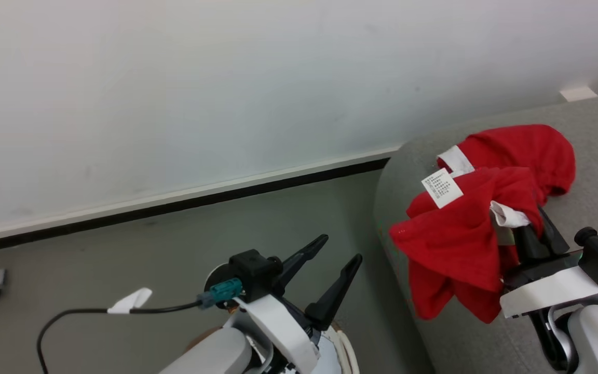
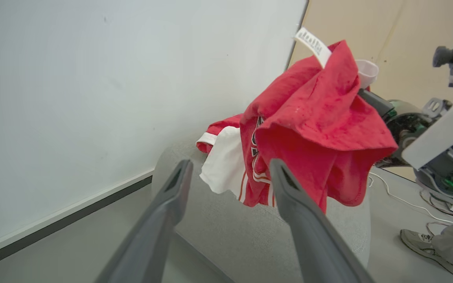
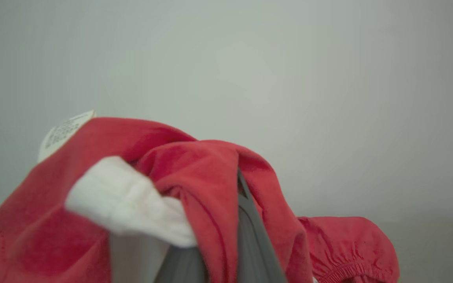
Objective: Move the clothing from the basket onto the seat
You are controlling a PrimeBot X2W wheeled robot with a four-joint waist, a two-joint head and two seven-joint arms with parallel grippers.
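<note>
Bearing red clothing (image 1: 527, 150), grey seat (image 1: 460, 343) beside white wall (image 1: 226, 78)

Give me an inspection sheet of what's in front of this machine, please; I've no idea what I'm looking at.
Surface: grey sofa, rounded edge.
Job's things: held red garment draped over the right pincer at the sofa's edge; second red garment lying on the sofa behind it.
Clutter: small white block beyond the sofa.
Pincers: left pincer open, empty; right pincer shut on the held red garment.
Cables: black cable with a white tag at the left wrist; white cords on the floor.
Surroundings: white wall, grey floor, a person's shoe.
</note>
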